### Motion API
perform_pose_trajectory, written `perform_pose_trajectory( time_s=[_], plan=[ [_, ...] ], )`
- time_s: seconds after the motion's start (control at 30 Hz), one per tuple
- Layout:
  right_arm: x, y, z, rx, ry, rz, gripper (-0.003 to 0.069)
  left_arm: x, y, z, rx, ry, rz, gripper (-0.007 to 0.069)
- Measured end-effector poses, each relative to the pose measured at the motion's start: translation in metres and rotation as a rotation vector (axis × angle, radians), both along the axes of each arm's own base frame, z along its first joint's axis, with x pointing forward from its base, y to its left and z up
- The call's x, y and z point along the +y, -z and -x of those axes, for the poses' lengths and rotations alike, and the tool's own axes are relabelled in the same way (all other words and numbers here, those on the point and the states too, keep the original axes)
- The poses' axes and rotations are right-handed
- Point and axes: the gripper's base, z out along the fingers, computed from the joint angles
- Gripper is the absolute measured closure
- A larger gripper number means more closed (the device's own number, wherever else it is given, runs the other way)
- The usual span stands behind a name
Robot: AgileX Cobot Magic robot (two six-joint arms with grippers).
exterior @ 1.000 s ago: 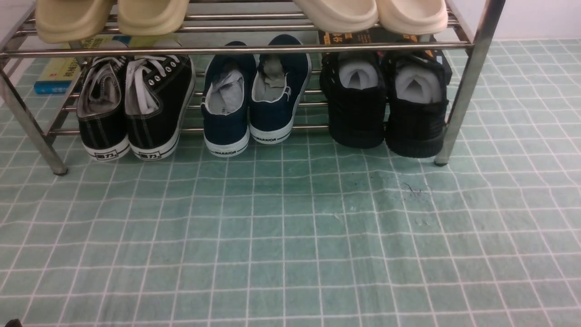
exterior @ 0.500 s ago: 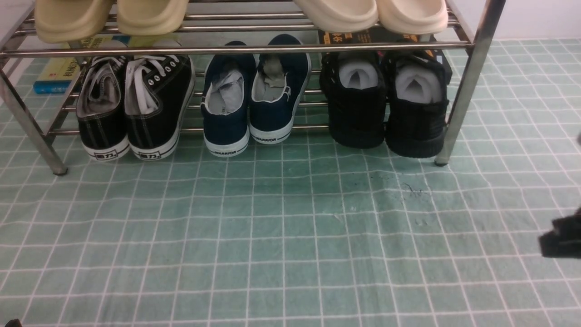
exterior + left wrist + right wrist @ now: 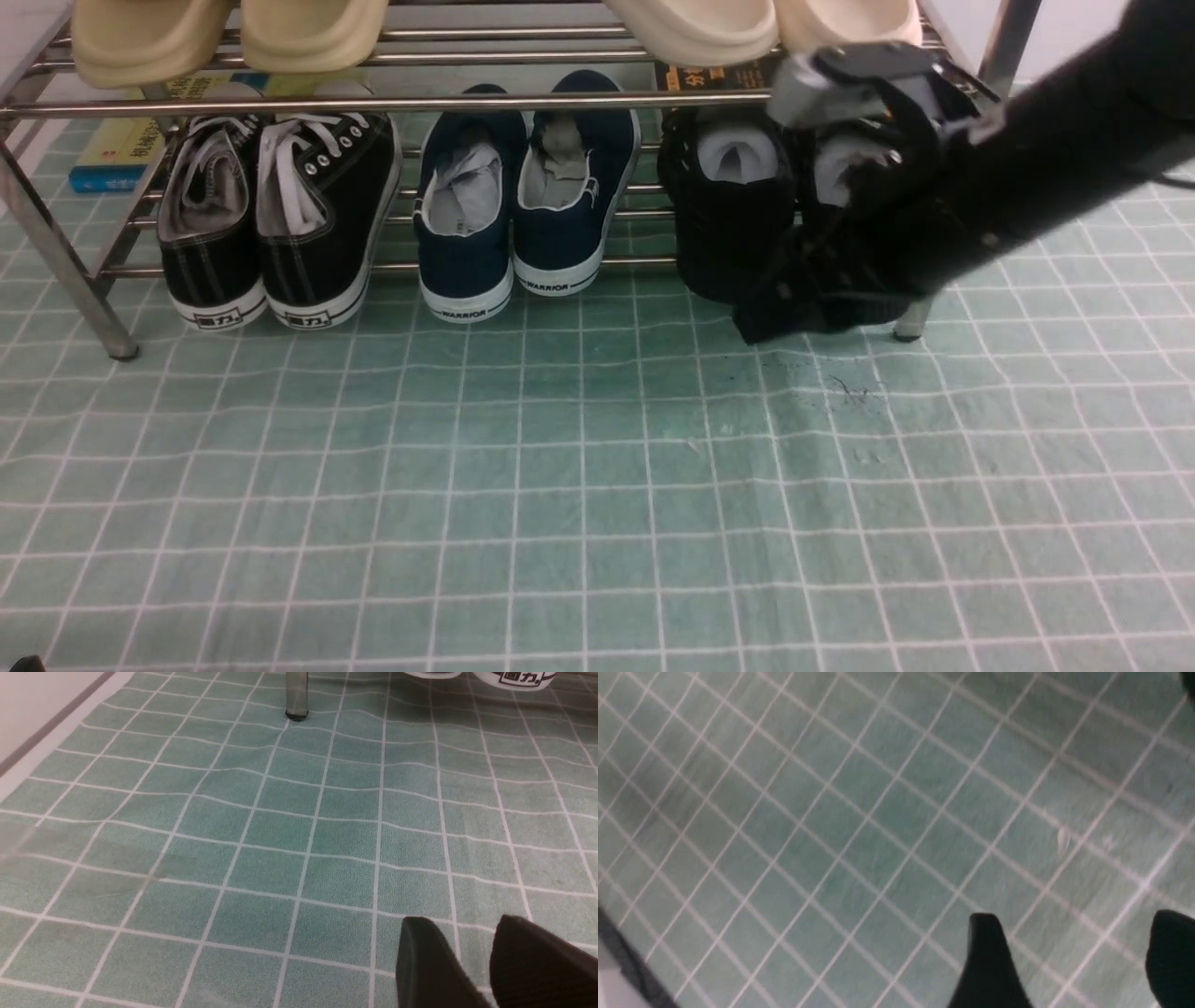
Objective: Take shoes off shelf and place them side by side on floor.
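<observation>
Right claw [image 3: 1073,952] has swung before the shoes [image 3: 733,224], released; they look soft, light, so I take the heel rim.

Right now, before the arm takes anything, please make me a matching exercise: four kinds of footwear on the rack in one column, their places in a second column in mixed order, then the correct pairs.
Footwear:
1. all-black knit sneakers
2. navy slip-ons
3. black canvas sneakers with white laces
4. pale slippers

Places on the shelf:
A. upper tier
B. lower tier, middle
C. lower tier, the robot's right end
D. lower tier, the robot's left end

Pairs: 1-C, 2-B, 3-D, 4-A.
</observation>
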Motion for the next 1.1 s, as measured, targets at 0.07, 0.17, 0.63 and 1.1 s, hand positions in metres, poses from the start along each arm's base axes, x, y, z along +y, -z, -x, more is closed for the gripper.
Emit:
perform_pose_trajectory(
  time_s=[0.07, 0.17, 0.63, 1.1],
  plan=[
    [0.015, -0.011, -0.020, -0.085, -0.008, 0.039, 0.0139, 0.000, 0.000, 0.000, 0.000, 0.000, 0.000, 0.0385],
    [0.025, -0.014, -0.037, -0.138, 0.000, 0.062, 0.0127, 0.000, 0.000, 0.000, 0.000, 0.000, 0.000, 0.0385],
    [0.049, 0.031, -0.115, -0.267, 0.072, 0.199, 0.0120, 0.000, 0.000, 0.000, 0.000, 0.000, 0.000, 0.0385],
    [0.053, 0.071, -0.129, -0.228, 0.082, 0.288, 0.0531, 0.000, 0.000, 0.000, 0.000, 0.000, 0.000, 0.0385]
  ],
)
